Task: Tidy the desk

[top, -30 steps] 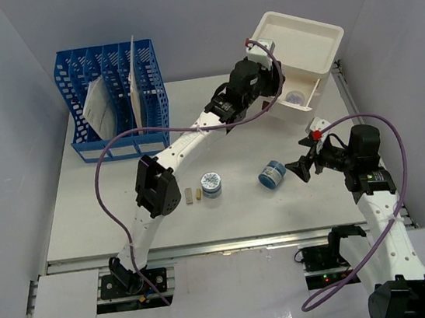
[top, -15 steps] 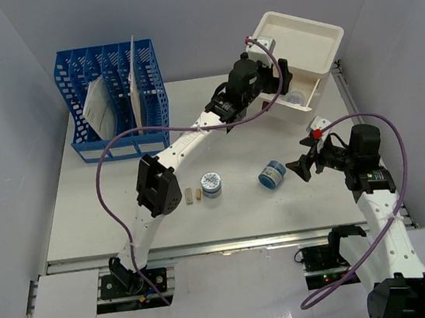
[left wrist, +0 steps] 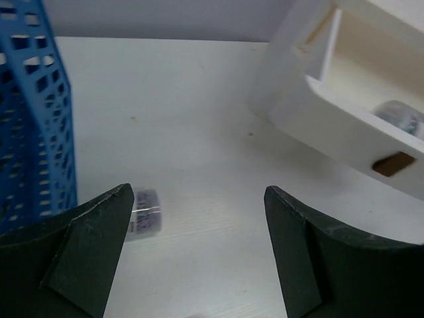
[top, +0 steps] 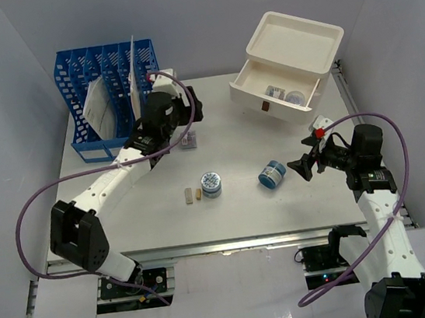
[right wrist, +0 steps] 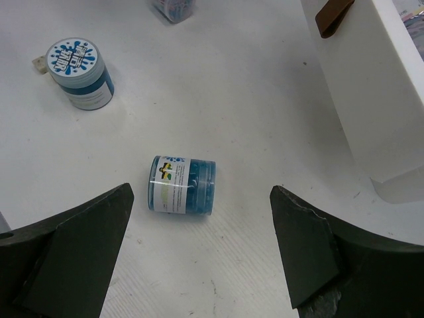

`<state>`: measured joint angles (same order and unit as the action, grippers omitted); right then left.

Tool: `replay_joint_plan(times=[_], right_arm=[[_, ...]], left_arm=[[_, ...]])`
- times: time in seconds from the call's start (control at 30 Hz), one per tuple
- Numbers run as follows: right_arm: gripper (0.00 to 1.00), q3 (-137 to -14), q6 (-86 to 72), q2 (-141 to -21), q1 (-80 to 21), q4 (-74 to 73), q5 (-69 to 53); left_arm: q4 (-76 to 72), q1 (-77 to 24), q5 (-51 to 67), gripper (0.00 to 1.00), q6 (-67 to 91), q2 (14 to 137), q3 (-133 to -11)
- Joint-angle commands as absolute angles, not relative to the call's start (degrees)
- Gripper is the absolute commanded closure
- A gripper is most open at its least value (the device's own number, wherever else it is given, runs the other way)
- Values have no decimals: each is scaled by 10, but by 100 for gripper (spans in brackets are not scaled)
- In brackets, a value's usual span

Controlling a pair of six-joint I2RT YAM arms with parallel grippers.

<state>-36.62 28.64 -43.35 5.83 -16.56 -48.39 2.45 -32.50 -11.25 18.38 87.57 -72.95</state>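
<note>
A: Left fingers (left wrist: 86, 252)?
B: Spread wide, nothing between them, holding nothing. They hang over the desk (top: 125, 210), which lies right under them and runs out on every side.
A: What's around them?
B: A small jar (left wrist: 144, 217) lies on its side just beside the left-hand finger in the wrist view. Can't tell if they touch. The blue file rack (left wrist: 33, 119) stands further out on that same side. Ahead and off to the right-hand finger is the white drawer box (left wrist: 318, 112) with one drawer pulled out, and a jar in the drawer (left wrist: 401, 118).
A: Right fingers (right wrist: 73, 252)?
B: Also wide open and empty, well above the desk.
A: Anything in front?
B: A blue jar on its side (right wrist: 182, 184), ahead of the tips and roughly centred in the gap, clear of both fingers. Further ahead, past the left-hand finger, an upright jar with a splash-print lid (right wrist: 79, 73). The drawer box is past the right-hand finger.
A: Anything else?
B: Two small tan blocks (top: 192, 196) just beside the upright jar, well apart from both sets of fingers. The desk's metal rail (top: 208, 246) runs along the near edge.
</note>
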Motion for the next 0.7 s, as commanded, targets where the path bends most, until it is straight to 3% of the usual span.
replay_joint_plan(times=[0.0,0.67], right_arm=[[10,-364,279,-438,65,-156,-499],[10,-359,277,-449,87,-156,-516]], left_arm=[[100,-277,-55,4,205,903,-710],[188,-265,-122,5,212,1139,-859]])
